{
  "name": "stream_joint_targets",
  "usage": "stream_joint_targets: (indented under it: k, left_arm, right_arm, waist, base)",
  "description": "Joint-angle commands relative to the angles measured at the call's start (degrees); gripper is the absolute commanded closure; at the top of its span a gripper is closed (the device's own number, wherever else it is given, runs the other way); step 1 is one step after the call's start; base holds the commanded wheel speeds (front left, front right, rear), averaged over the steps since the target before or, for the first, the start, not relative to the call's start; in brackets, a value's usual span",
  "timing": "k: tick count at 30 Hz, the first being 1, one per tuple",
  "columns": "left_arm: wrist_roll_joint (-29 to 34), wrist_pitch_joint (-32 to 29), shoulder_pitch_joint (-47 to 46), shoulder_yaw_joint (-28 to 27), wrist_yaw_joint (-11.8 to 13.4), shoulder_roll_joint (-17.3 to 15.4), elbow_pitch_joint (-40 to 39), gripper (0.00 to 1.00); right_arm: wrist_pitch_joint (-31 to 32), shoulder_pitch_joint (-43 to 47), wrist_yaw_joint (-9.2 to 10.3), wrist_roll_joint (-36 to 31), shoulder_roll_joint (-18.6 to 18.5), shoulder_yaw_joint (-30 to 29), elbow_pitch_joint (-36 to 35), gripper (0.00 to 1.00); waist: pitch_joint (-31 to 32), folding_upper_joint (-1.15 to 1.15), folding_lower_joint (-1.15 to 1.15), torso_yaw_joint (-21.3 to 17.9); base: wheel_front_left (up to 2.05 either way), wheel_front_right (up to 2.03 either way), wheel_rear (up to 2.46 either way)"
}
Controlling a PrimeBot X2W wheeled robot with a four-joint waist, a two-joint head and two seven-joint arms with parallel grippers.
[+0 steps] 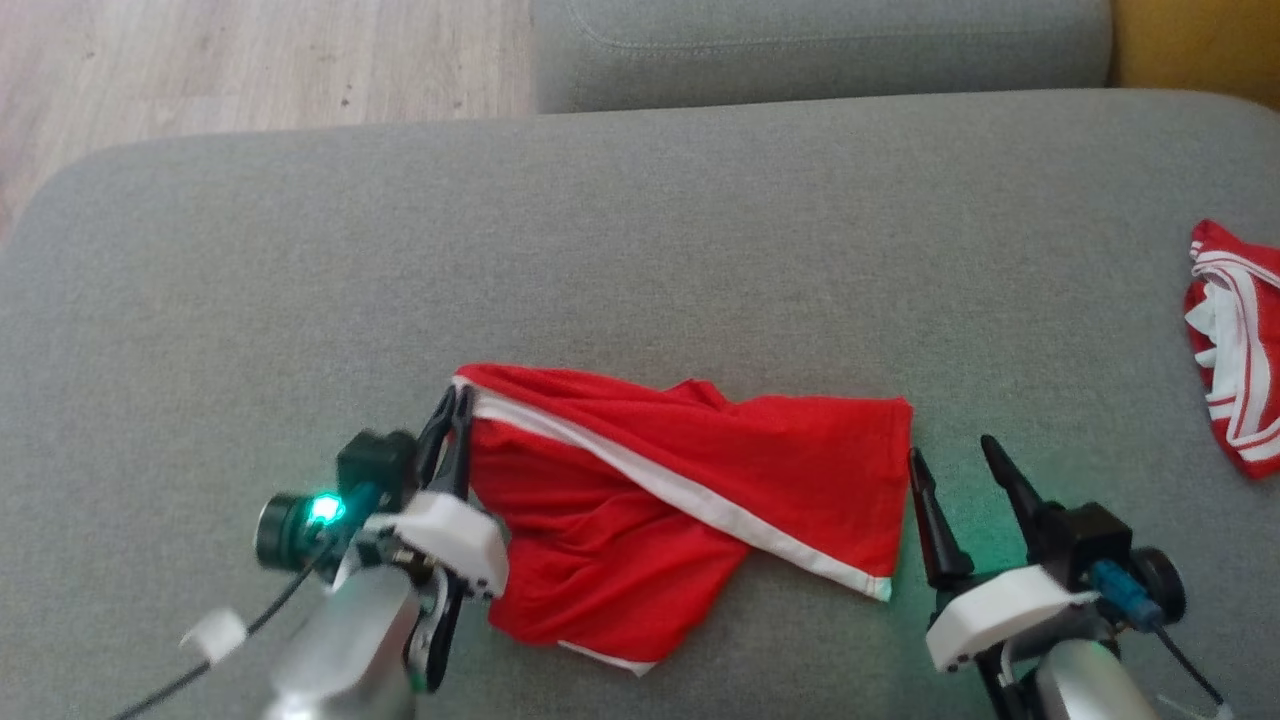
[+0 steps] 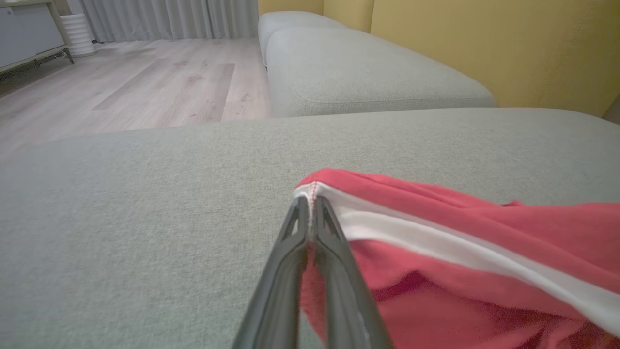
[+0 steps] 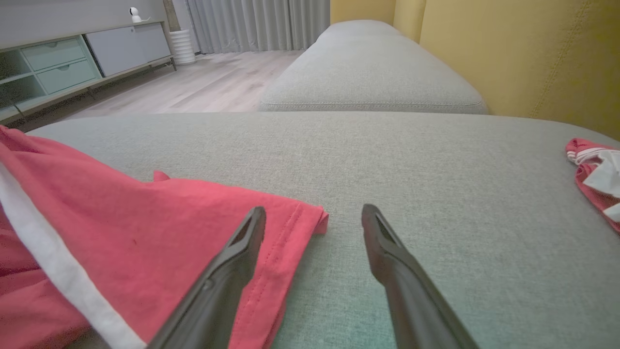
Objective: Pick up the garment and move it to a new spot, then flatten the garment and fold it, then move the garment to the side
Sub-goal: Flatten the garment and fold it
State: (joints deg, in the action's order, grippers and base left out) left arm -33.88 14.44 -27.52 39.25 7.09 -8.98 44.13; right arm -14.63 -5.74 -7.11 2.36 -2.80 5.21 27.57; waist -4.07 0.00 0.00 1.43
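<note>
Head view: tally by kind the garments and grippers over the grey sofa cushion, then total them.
Red fabric garments with white stripes: 2, the spread garment and a crumpled garment.
Dark two-fingered grippers: 2, left gripper, right gripper.
Total: 4.

The garment (image 1: 690,480) by the left gripper (image 1: 455,398) is red with a white stripe. Both grippers' fingers (image 1: 930,520) are dark. Beneath them the sofa (image 1: 640,250) is plain grey. Right of the right gripper (image 1: 948,448), a second cloth (image 1: 1235,350) is red with white stripes.
</note>
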Motion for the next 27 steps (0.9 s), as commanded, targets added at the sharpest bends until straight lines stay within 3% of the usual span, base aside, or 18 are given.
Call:
stream_joint_targets:
  k: [1, 10, 19, 27]
  left_arm:
    - [0.9, 0.54, 0.07, -2.92, 0.31, -1.82, -2.51, 1.0]
    - [4.18, 0.55, 4.11, -10.79, -0.7, -4.05, -7.4, 1.0]
    - [5.93, 0.55, 4.83, -15.45, -2.73, -3.2, -6.38, 1.0]
    - [7.73, 0.55, 4.93, -18.15, -4.56, -2.33, -5.03, 1.0]
  right_arm:
    - [-0.37, -0.35, -0.37, 0.74, -0.08, 1.71, -1.67, 0.0]
    - [-0.37, 1.0, -0.37, 2.27, -0.08, 7.37, -0.39, 0.0]
    - [-0.37, 2.63, -0.37, 5.3, -0.72, 15.4, 1.41, 0.0]
    - [-0.37, 0.05, -0.37, 5.9, -1.48, 19.03, 5.9, 0.0]
  waist:
    - [0.19, 0.0, 0.0, 0.11]
    - [-0.04, 0.0, 0.0, -0.42]
    - [-0.65, 0.0, 0.0, -1.26]
    - [-1.21, 0.0, 0.0, -0.74]
  base:
    - [0.0, 0.0, 0.0]
    - [0.0, 0.0, 0.0]
    - [0.0, 0.0, 0.0]
    - [0.0, 0.0, 0.0]
